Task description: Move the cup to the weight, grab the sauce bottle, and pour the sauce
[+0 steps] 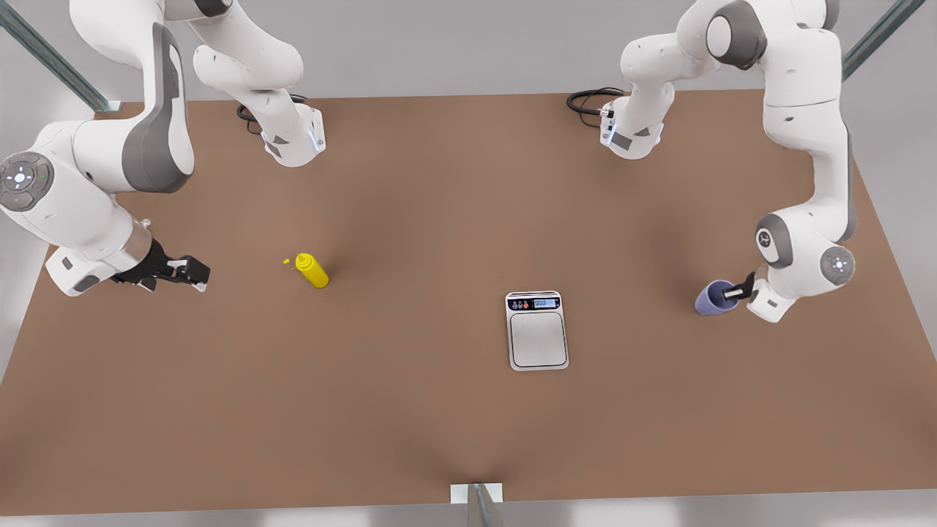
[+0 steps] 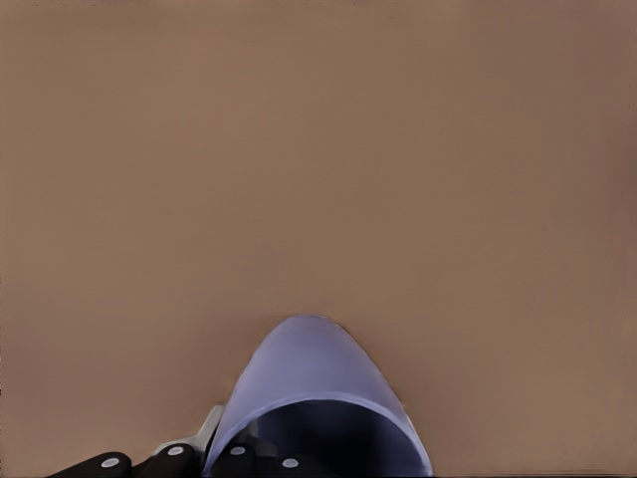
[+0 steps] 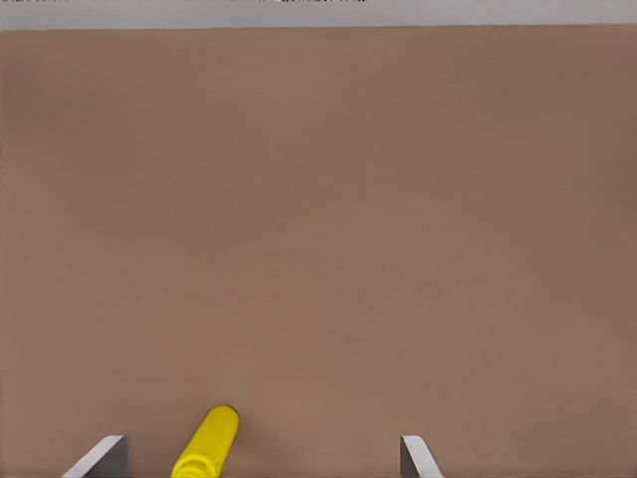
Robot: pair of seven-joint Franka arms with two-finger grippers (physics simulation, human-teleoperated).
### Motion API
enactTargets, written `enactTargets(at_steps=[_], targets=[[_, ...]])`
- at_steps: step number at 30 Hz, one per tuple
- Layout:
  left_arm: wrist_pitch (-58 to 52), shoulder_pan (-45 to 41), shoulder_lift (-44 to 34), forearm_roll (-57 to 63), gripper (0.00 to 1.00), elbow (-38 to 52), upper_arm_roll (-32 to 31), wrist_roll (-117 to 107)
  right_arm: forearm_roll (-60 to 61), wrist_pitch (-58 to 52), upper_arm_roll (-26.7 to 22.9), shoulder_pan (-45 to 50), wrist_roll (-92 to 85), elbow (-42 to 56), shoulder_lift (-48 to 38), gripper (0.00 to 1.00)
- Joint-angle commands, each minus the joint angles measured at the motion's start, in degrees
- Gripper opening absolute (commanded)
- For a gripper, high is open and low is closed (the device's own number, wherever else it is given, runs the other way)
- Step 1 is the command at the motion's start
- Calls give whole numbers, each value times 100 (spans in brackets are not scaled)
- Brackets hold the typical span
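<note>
The left gripper (image 1: pixel 734 293) is clamped on the cup (image 1: pixel 714 298), held low. The right gripper (image 1: pixel 196 275) hangs low, fingers spread.

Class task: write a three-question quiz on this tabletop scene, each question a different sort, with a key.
1. True or false: the cup stands on the weight.
2. Multiple choice: the left gripper is (A) at the cup, one finger inside its rim, (B) over the weight, (C) holding the sauce bottle.
3. Fill in: the right gripper is open, and the ____ lies ahead of its fingers.

Key:
1. False; the cup is on the table, toward the front view's right of the weight.
2. A.
3. Sauce bottle.
</note>
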Motion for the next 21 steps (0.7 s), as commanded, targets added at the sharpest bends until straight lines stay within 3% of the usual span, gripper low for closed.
enactTargets(at_steps=[1,3,7,11,15,17,19,21], targets=[[-121,-68,-31,-451,21,90,0,-57,90,0,0,-6,6,0,0,100],[-666,-217,-31,-688,21,626,-202,-390,548,-149,-79,-94,540,35,79,100],[-1036,-296,232,-627,21,1478,-1547,-2034,1742,-1502,-79,-735,4214,360,219,100],[-1036,-1254,795,-521,21,2357,-1574,-2711,3070,-1942,-149,-1316,4874,282,729,100],[-1044,-2186,1314,-521,21,2955,-1556,-3828,4450,-1398,-474,-1360,5806,-940,773,100],[-1080,-2230,1428,-512,21,2929,-1556,-3810,5081,-1038,-825,-1281,5736,-2151,554,100],[-1080,-2230,1560,-451,21,2894,-1521,-3801,5557,-211,-870,-947,5684,-3075,255,100],[-1062,-2230,1656,-442,21,2903,-1521,-3749,5741,-193,-1344,-736,5078,-3427,325,100]])
